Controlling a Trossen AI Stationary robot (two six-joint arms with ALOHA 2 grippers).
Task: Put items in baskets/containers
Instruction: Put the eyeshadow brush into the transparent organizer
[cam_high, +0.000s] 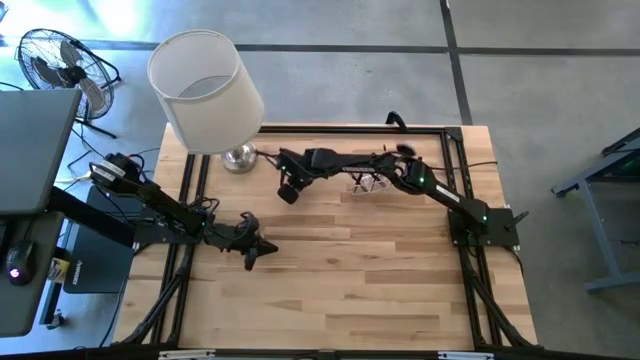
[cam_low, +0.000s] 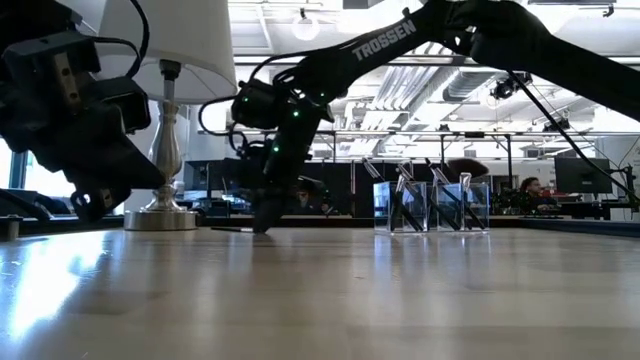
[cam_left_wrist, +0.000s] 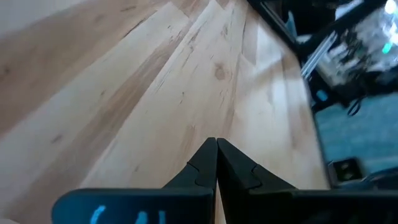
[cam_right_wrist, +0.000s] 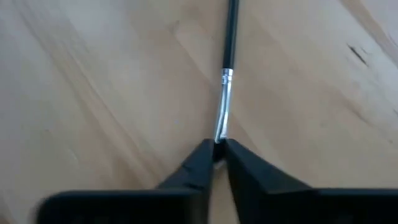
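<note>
The right claw (cam_right_wrist: 216, 149) is down at the table (cam_high: 350, 290), near the far side, just right of the lamp (cam_high: 205, 90). Its two fingers are pinched narrow on the tip end of one thin brush (cam_right_wrist: 227, 74). The brush lies flat on the wood w/ its silver part by the fingertips and its dark handle pointing away from the claw. In the low view the right claw (cam_low: 265, 222) points straight down and touches the table.

The clear holder (cam_low: 432, 205) stands on the table to the right of that claw, near but apart. Other brushes (cam_low: 405, 195) stand inside it, leaning. In the high view the holder (cam_high: 365, 183) sits at the far side, under the right arm.

The left claw (cam_left_wrist: 216, 149) is closed tight w/ nothing in it. It hangs over bare wood on the left part of the table (cam_left_wrist: 124, 93), well apart from the brush & holder.
</note>
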